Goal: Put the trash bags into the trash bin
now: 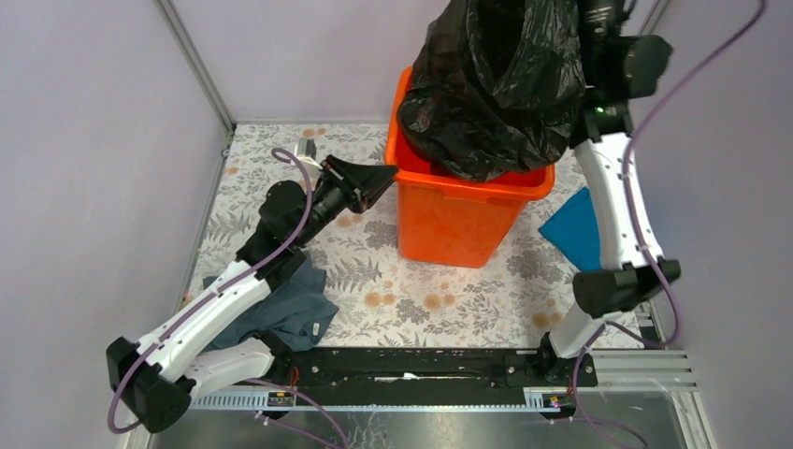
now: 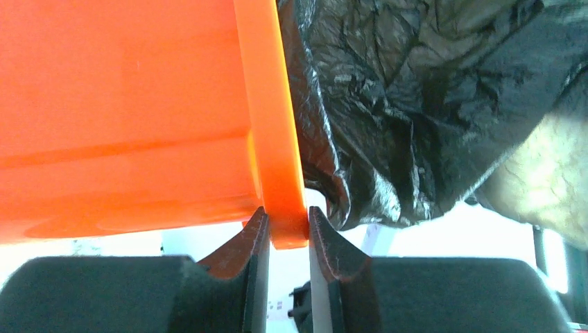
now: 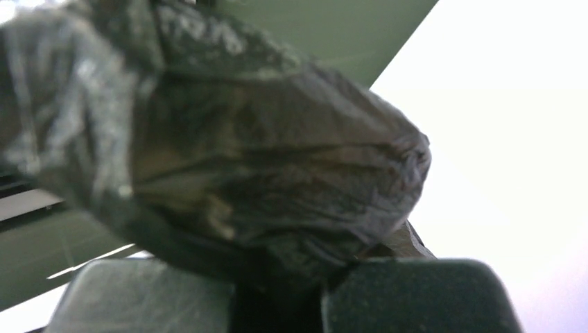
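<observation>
The orange trash bin (image 1: 449,220) stands upright at the middle back of the table. A glossy black trash bag (image 1: 496,84) rises out of its mouth, bulging over the right rim. My left gripper (image 1: 385,176) is shut on the bin's left rim; the left wrist view shows the rim (image 2: 277,139) pinched between both fingertips, with the bag (image 2: 416,104) just beside it. My right gripper (image 1: 584,37) is raised above the bin's right side, shut on the bag's upper edge. In the right wrist view the bag (image 3: 263,159) fills much of the frame and hides the fingertips.
A grey-blue cloth (image 1: 285,309) lies under the left arm at the near left. A bright blue cloth (image 1: 575,229) lies right of the bin, beside the right arm. The floral table cover (image 1: 421,299) lies before the bin. Walls close in on the left, the back and the right.
</observation>
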